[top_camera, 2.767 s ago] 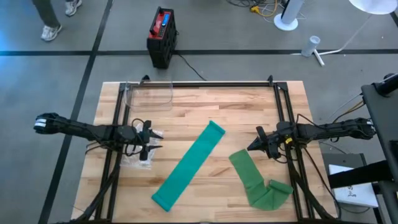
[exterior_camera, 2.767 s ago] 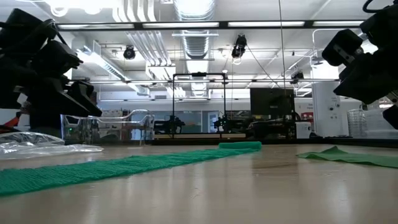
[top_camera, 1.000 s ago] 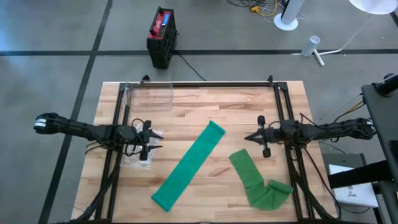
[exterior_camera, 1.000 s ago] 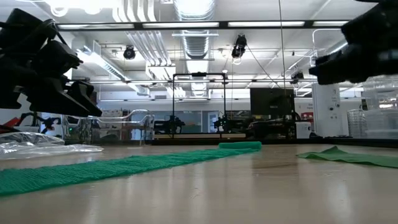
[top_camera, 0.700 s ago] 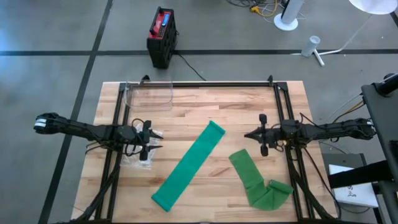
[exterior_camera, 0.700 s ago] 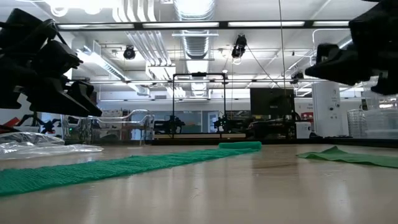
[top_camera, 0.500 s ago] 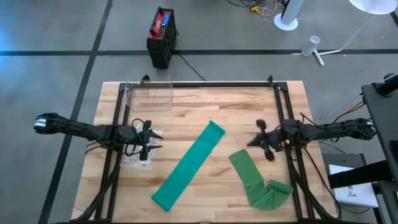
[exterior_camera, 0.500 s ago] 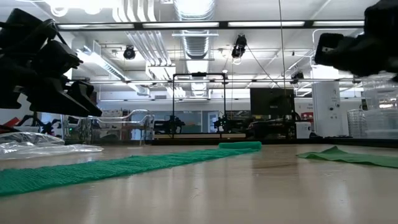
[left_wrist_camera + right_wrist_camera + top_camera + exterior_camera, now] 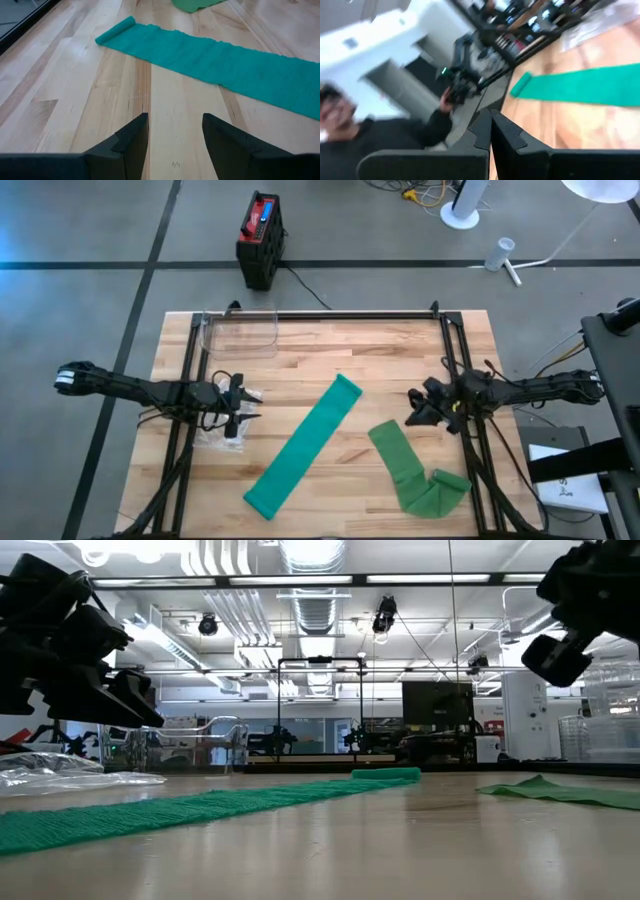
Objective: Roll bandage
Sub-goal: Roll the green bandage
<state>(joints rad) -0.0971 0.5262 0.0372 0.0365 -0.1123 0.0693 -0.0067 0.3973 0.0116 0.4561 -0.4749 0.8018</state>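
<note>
Wooden table (image 9: 300,355): teal bandage (image 9: 303,444) flat, unrolled; right pincer (image 9: 417,411) closed, empty.

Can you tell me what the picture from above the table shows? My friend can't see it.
A long teal bandage lies flat and unrolled across a wooden table, with a crumpled darker green bandage beside it. The left gripper waits open at one side, the right gripper is shut at the other, neither touching a bandage.

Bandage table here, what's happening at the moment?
Nothing is gripped. A teal bandage lies flat and unrolled across the wooden table, with a darker green bandage crumpled near the right side. The left gripper hovers open beside the teal strip; the right gripper is shut and empty above the green one.
</note>
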